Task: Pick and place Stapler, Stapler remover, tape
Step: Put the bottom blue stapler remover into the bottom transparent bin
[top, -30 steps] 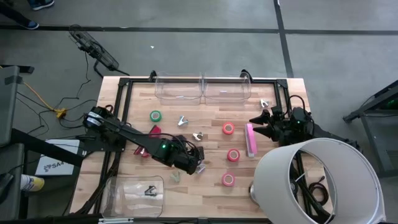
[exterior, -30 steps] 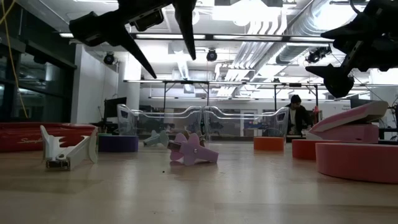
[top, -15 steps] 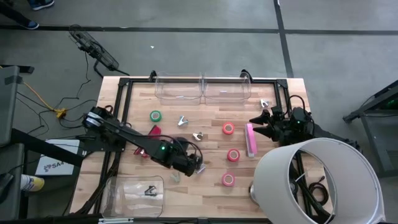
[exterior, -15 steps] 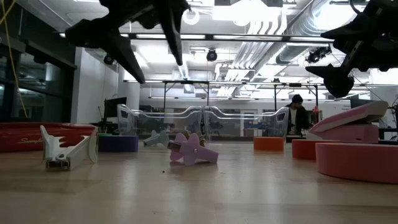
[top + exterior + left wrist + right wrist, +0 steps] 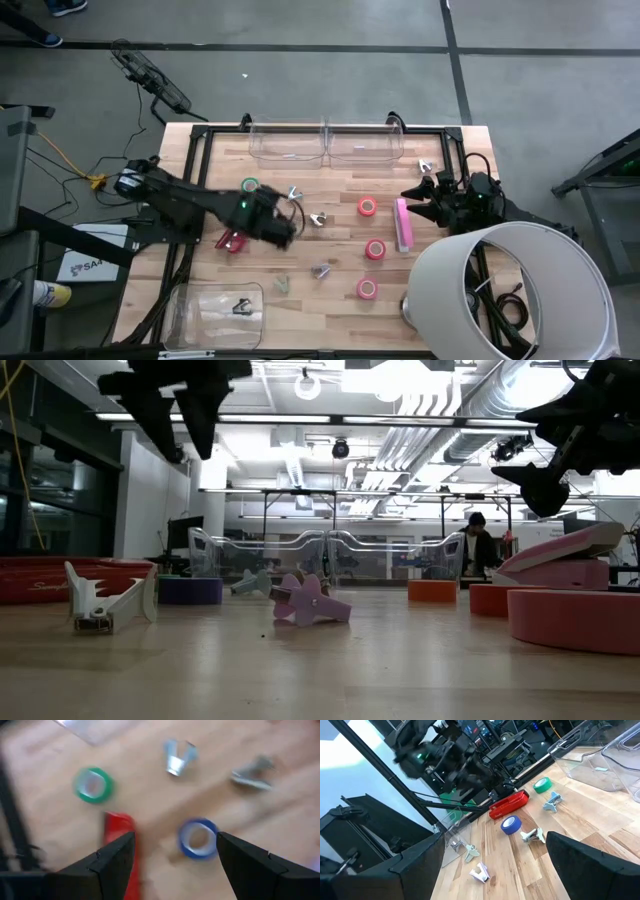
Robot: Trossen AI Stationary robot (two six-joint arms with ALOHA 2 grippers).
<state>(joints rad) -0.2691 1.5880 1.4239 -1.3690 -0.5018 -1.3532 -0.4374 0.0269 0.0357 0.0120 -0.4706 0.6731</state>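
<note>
Wood table (image 5: 340, 190), clear bins along the far edge and near-left corner. Left gripper (image 5: 283, 222) hovers empty, jaws apart, above the red stapler (image 5: 117, 849) and blue tape (image 5: 199, 838); green tape (image 5: 93, 784) near. Right gripper (image 5: 420, 198) parked wide open, empty, by the pink stapler (image 5: 402, 224). Advice: centre over one item, straddle it squarely, descend straight before closing. Staple removers (image 5: 321, 269) scattered mid-table.
</note>
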